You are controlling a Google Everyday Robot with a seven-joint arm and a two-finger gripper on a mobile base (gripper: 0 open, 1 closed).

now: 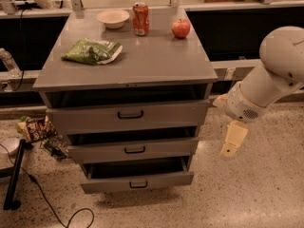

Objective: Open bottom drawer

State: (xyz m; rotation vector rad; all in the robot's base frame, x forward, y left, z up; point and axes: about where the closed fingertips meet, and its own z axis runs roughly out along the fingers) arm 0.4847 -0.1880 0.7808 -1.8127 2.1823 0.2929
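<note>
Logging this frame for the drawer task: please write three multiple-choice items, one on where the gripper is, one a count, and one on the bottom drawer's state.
1. Where is the gripper?
A) right of the cabinet, clear of it
B) above the cabinet top
C) in front of the drawers

2. How many drawers does the cabinet have?
A) two
B) three
C) four

3. The bottom drawer is:
A) shut flush
B) partly pulled out
C) lying on the floor

Answers:
1 A, it hangs off the cabinet's right side and touches nothing.
2 B, three handled fronts are stacked.
3 B, its dark inside shows behind its front panel.
</note>
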